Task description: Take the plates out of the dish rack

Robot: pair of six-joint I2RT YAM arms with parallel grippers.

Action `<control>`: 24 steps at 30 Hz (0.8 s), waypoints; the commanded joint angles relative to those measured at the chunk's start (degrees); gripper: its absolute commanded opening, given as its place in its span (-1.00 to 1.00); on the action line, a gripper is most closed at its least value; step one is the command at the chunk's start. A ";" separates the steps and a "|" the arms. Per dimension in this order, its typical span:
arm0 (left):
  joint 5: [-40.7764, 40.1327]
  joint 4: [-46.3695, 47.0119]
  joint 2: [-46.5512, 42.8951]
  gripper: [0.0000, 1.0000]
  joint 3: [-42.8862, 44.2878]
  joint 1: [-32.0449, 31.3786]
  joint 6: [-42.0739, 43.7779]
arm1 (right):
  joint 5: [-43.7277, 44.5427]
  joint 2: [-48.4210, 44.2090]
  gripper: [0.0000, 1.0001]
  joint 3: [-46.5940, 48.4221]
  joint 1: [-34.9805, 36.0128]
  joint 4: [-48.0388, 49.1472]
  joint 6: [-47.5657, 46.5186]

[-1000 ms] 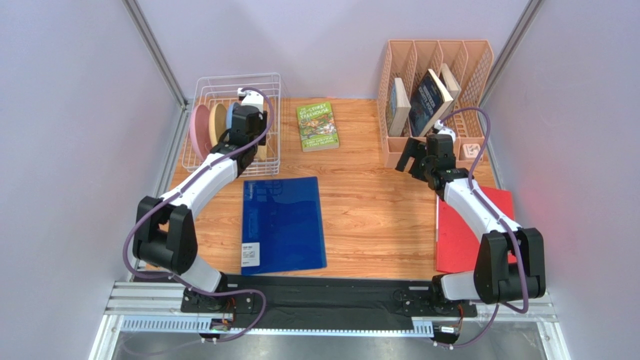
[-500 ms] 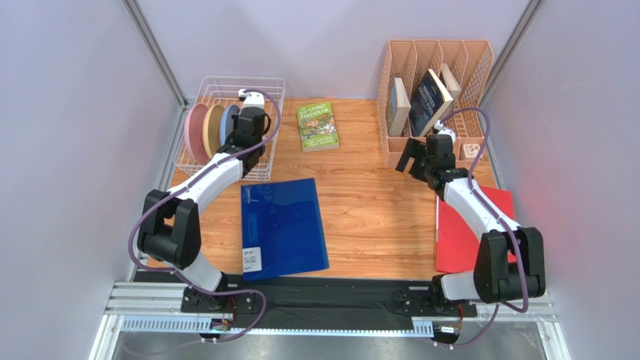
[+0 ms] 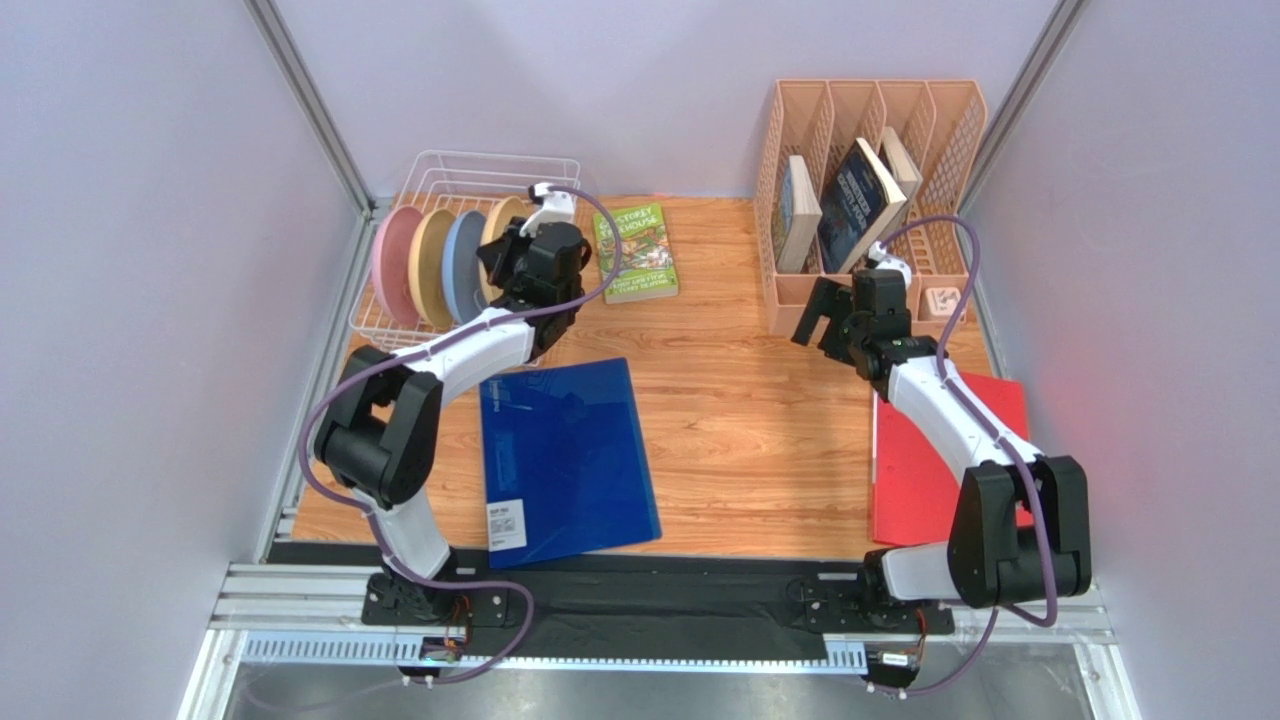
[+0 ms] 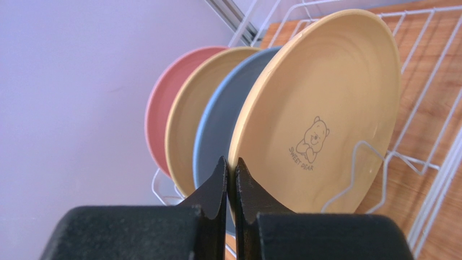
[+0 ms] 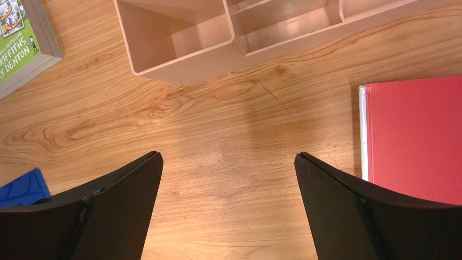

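Matt, smooth plates (image 4: 325, 108); white-coated wire dish rack (image 3: 466, 155); wood-grain worktop (image 5: 233, 157), satin sheen; smooth peach plastic file organiser (image 5: 179, 43); matt black right fingers (image 5: 124, 206).

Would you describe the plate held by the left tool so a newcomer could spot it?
Find the wire dish rack in the far left corner, holding four plates on edge. The pale yellow plate at the row's right end, beside the blue plate, is it: alone it shows a bear print and has the left tool pinching its rim.
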 commanded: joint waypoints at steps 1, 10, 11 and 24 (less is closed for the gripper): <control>-4.61 11.42 -3.56 -1.00 3.54 -0.62 6.68 | 0.31 -2.65 1.00 2.24 0.16 -0.03 -0.15; 5.12 -15.87 -15.51 -1.00 6.87 -0.62 -9.98 | -3.55 -5.11 1.00 1.97 0.16 0.14 0.55; 7.76 -19.40 -17.78 -1.00 7.05 -0.62 -12.11 | -6.87 -5.29 1.00 1.71 0.25 0.67 0.72; 52.06 -31.74 -24.31 -1.00 -1.82 -0.62 -35.93 | -24.22 -3.71 0.71 3.20 6.83 10.95 6.79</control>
